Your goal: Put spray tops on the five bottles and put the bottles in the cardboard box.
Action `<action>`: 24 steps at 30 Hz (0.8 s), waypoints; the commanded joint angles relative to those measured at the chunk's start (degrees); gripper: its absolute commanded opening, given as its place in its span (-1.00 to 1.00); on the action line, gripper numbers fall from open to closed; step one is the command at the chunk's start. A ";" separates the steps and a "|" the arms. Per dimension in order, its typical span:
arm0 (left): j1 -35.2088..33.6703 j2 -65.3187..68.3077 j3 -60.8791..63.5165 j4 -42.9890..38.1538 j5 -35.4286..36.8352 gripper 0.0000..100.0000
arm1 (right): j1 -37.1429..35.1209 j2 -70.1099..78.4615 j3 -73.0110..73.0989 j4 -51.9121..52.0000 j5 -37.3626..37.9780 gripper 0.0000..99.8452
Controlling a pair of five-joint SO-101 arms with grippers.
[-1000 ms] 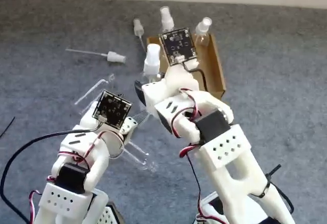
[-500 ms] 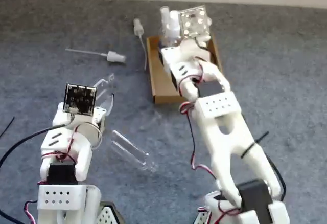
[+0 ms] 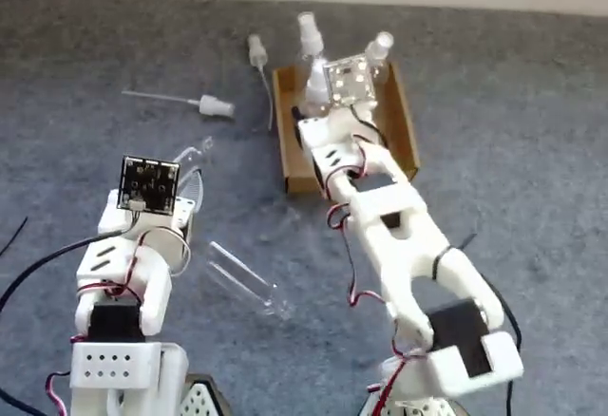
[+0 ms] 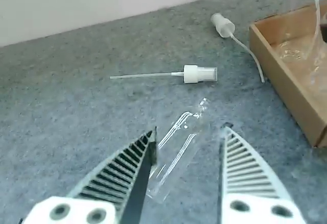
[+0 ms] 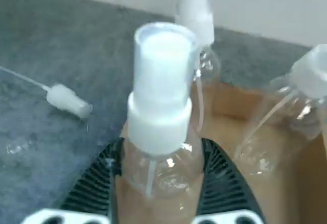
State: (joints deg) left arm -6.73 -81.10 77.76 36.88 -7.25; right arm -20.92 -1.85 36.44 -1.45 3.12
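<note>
My right gripper (image 5: pixel 161 150) is shut on a clear bottle with a white spray top (image 5: pixel 161 106), held upright inside the cardboard box (image 3: pixel 404 126). Two more capped bottles (image 5: pixel 196 9) (image 5: pixel 306 75) stand at the box's far end. From above, the held bottle (image 3: pixel 316 79) is near the box's far left corner. My left gripper (image 4: pixel 188 132) is open, its fingers either side of a bare clear bottle (image 4: pixel 179 142) lying on the carpet. A second bare bottle (image 3: pixel 242 278) lies between the arms. Two loose spray tops (image 3: pixel 214 105) (image 3: pixel 255 50) lie on the carpet.
Grey carpet covers the table. The loose spray tops have long thin dip tubes (image 4: pixel 145 75) stretched across the carpet. The box wall (image 4: pixel 283 75) stands to the side of the left gripper. A black cable (image 3: pixel 28 278) runs by the left arm's base.
The right arm stretched out and carried its capped bottle over the box, then lowered it inside. The left arm swung away from the near bare bottle towards the farther one, then kept still.
</note>
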 commanded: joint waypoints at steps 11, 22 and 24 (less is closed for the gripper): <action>0.48 -0.22 -0.22 -1.58 -0.09 -0.64 | 0.57 4.44 -9.36 -1.36 0.44 -0.99; 0.48 -0.22 -0.22 -1.58 -0.09 -0.64 | 0.31 4.44 -9.01 -1.10 0.44 -0.95; 0.48 -0.22 -0.22 -1.58 -0.09 -0.64 | 0.13 4.44 -8.92 -1.10 0.44 -0.87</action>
State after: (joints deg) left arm -6.73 -81.10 77.76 36.88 -7.25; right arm -21.01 3.16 30.37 -1.54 3.12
